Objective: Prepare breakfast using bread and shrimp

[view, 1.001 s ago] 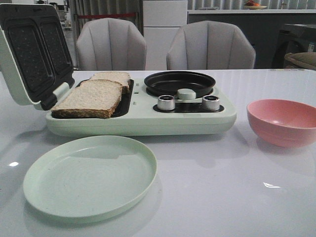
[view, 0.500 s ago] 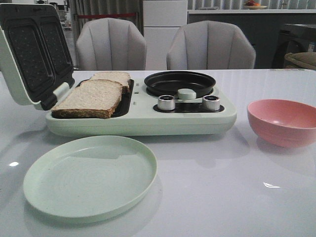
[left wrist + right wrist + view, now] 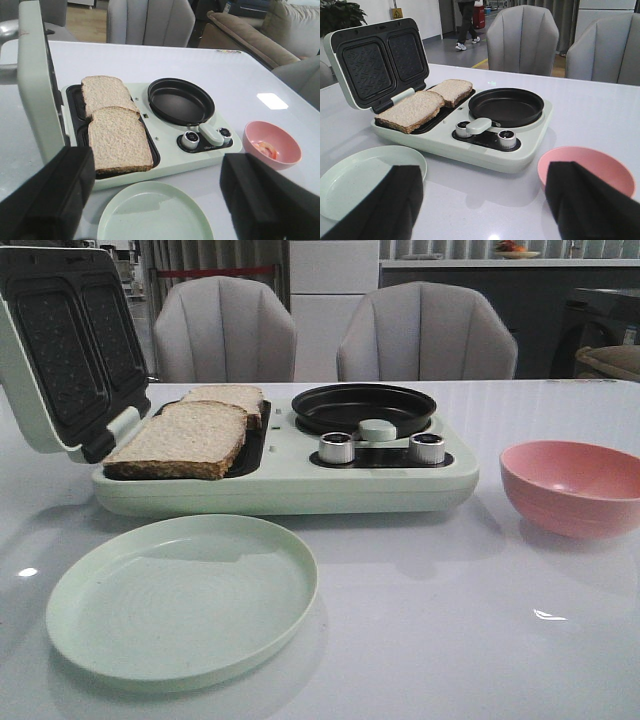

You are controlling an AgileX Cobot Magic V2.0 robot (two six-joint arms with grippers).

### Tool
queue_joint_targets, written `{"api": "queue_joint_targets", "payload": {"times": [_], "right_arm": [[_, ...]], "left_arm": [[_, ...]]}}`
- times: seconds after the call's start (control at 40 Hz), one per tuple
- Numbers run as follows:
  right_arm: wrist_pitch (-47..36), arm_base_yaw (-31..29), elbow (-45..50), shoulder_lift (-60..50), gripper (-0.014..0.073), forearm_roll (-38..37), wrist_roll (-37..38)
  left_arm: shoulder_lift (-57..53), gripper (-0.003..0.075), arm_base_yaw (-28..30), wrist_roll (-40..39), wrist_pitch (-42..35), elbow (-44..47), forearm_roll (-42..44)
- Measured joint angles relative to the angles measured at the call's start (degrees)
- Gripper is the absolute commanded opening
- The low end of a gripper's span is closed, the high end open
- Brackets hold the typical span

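Two bread slices lie side by side on the dark left griddle of the pale green breakfast maker (image 3: pixel 300 485), a near slice (image 3: pixel 180 438) and a far slice (image 3: pixel 228 395). They also show in the left wrist view (image 3: pixel 120 140) and the right wrist view (image 3: pixel 412 110). Small pink-and-white shrimp (image 3: pixel 265 148) lie in the pink bowl (image 3: pixel 575 485) right of the maker; the bowl's wall hides them in the front view. My left gripper (image 3: pixel 156 195) and right gripper (image 3: pixel 485 200) are both wide open and empty, held above the table's near side. Neither shows in the front view.
The maker's lid (image 3: pixel 60 350) stands open at the left. An empty black round pan (image 3: pixel 362 405) sits on its right half behind two knobs. A pale green plate (image 3: pixel 180 595) lies empty in front of the maker. Two grey chairs stand behind the table.
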Motion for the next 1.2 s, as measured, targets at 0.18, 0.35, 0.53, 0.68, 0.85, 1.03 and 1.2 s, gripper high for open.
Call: {"api": "queue_joint_targets", "payload": {"times": [0.18,0.35,0.53,0.68,0.85,1.03,1.2], "right_arm": [[0.0,0.0,0.0,0.0,0.0603,0.0,0.0],[0.0,0.0,0.0,0.0,0.0603,0.0,0.0],[0.0,0.0,0.0,0.0,0.0603,0.0,0.0],[0.0,0.0,0.0,0.0,0.0603,0.0,0.0],[-0.03,0.0,0.0,0.0,0.0603,0.0,0.0],[-0.13,0.0,0.0,0.0,0.0603,0.0,0.0],[-0.13,0.0,0.0,0.0,0.0603,0.0,0.0]], "left_arm": [[11.5,0.0413,1.02,0.0,-3.61,-7.37,-1.7],[20.45,0.0405,8.66,0.0,-3.99,-14.72,-8.27],[26.99,0.0405,18.47,0.72,-1.44,-18.92,-14.99],[33.22,0.0405,27.59,8.97,6.25,-22.67,-25.88],[41.02,0.0405,38.27,27.23,14.66,-25.34,-47.91],[48.74,0.0405,44.8,43.98,22.2,-25.74,-69.35],[55.99,0.0401,45.98,51.19,25.53,-25.84,-79.95]]}}
